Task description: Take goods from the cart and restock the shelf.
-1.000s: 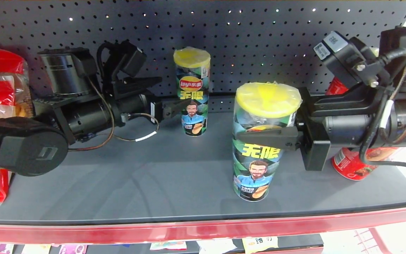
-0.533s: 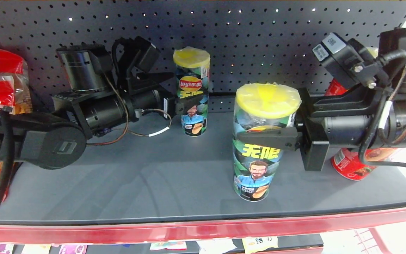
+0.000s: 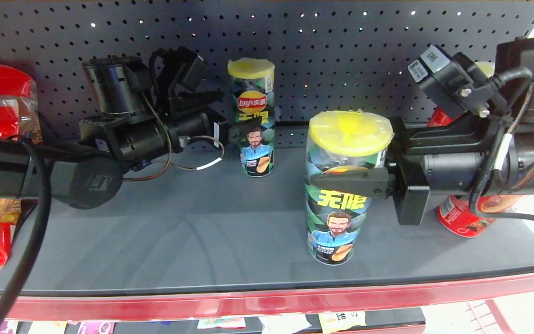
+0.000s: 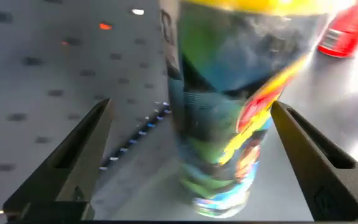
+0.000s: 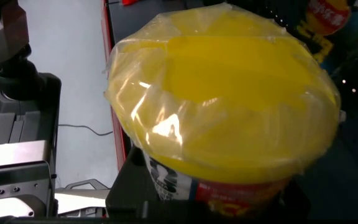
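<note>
Right gripper (image 3: 348, 174) clamps front can (image 3: 339, 222); left gripper (image 3: 239, 111) gapes around rear can (image 3: 254, 144), nudging it slightly.

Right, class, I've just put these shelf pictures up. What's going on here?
A two-armed robot is restocking a store shelf. Its right gripper is clamped on the upper part of a yellow-lidded chip can, which is upright near the shelf's front. The left gripper is open around a second can of the same kind, upright at the back by the pegboard. Its fingers sit either side and have nudged it slightly. A red can is partly hidden behind the right arm.
</note>
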`<state>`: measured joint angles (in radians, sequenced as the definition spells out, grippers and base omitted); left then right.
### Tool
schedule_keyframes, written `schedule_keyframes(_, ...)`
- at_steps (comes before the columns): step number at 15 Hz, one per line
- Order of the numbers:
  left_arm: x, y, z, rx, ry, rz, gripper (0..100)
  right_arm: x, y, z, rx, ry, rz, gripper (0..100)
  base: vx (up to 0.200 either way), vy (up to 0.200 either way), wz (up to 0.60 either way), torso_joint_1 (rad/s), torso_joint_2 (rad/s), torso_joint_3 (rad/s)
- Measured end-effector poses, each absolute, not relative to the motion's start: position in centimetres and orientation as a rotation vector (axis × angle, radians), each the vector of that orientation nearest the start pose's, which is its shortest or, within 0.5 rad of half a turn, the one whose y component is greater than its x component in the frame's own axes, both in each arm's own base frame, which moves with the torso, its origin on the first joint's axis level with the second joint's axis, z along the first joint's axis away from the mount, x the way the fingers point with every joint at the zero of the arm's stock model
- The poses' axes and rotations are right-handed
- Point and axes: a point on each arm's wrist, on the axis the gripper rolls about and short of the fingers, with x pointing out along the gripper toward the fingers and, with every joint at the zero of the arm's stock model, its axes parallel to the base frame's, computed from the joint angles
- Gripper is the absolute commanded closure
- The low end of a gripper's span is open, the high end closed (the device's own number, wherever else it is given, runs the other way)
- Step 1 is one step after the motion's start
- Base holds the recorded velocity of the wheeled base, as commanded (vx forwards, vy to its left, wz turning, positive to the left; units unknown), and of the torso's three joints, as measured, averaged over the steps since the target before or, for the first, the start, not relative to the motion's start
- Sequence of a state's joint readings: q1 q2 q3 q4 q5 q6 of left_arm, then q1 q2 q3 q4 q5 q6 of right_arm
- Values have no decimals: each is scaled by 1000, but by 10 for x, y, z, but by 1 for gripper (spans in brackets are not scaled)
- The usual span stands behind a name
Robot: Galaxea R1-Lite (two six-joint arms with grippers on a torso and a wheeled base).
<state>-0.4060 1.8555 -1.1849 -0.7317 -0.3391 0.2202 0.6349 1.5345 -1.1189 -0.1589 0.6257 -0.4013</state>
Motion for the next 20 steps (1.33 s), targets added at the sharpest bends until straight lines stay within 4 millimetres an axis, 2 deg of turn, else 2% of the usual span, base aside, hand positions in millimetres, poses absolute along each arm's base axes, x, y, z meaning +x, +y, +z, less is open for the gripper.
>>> schedule_keyframes(4, 348, -154, 244, 207, -155, -740, 0, 214, 173, 273, -346, 22, 1288, 100, 0, 0, 0, 0, 0, 0)
schedule_keyframes(18, 353, -174, 235, 203, -156, -783, 0, 214, 173, 271, -346, 29, 1286, 100, 0, 0, 0, 0, 0, 0)
schedule_keyframes(19, 354, -174, 235, 203, -155, -783, 100, 214, 173, 271, -346, 29, 1287, 100, 0, 0, 0, 0, 0, 0)
schedule_keyframes(20, 354, -174, 234, 203, -155, -783, 100, 214, 173, 271, -345, 28, 1286, 100, 0, 0, 0, 0, 0, 0)
